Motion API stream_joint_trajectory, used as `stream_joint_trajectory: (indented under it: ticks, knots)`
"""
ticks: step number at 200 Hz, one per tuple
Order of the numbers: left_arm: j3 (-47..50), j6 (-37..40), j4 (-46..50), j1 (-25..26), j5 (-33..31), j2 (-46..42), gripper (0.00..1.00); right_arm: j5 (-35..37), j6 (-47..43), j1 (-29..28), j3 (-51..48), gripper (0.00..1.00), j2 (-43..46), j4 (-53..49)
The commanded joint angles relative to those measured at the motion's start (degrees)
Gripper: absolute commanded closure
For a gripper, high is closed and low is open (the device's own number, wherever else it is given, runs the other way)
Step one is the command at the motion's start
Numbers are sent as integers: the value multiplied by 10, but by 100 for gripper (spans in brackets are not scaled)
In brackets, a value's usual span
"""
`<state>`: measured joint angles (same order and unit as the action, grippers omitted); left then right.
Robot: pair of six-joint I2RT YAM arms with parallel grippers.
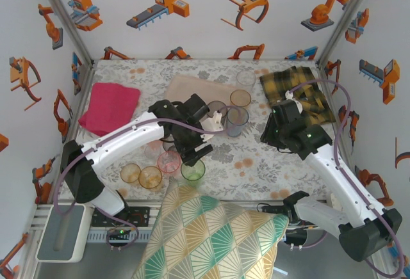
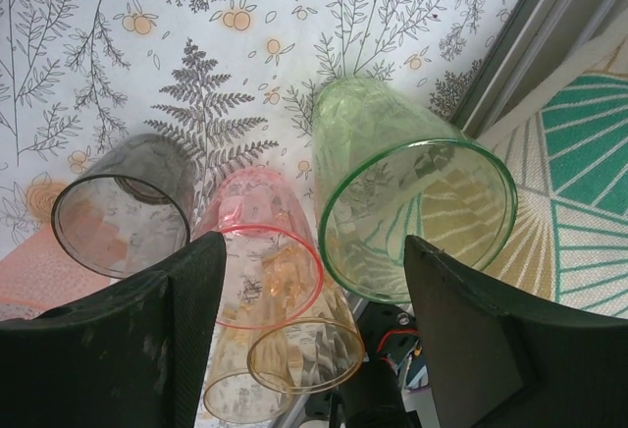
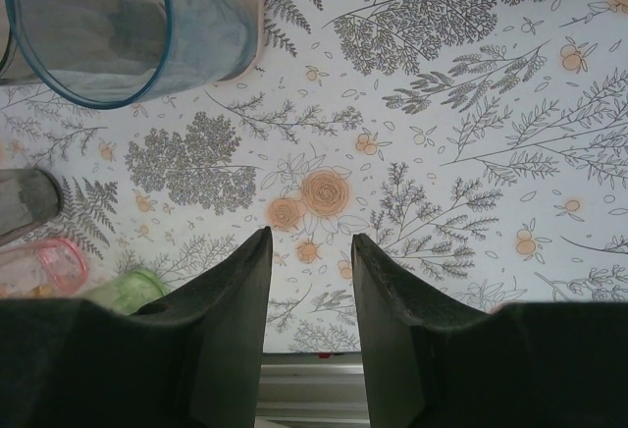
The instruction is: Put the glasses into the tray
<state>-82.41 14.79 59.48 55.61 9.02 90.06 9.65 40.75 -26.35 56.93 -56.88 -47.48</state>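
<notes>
Left hand (image 2: pixel 316 241), its fingers spread and holding nothing, hovers over a pink glass (image 2: pixel 260 251) and a green glass (image 2: pixel 412 173) near the bench (image 3: pixel 471 153) front edge, apart from the tray (image 1: pixel 189 89) farther back, while the right hand (image 3: pixel 311 235) hangs slightly parted and empty.

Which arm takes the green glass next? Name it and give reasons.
Left, probably. The left pincer hovers at the green glass with its jaws apart. The right pincer hangs over bare tablecloth, farther from that glass.
</notes>
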Motion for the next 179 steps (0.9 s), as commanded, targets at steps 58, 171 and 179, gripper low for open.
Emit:
stream_joint_trajectory:
  ticks: [58, 171, 179]
  knots:
    - [27, -4, -27, 17, -18, -4, 44, -2, 9, 5, -14, 61, 9, 6]
    - [44, -3, -43, 31, -41, 11, 58, -1, 8, 9, -20, 61, 22, 4]
    - [45, -3, -43, 32, -41, 11, 58, -1, 8, 9, -21, 61, 24, 4]
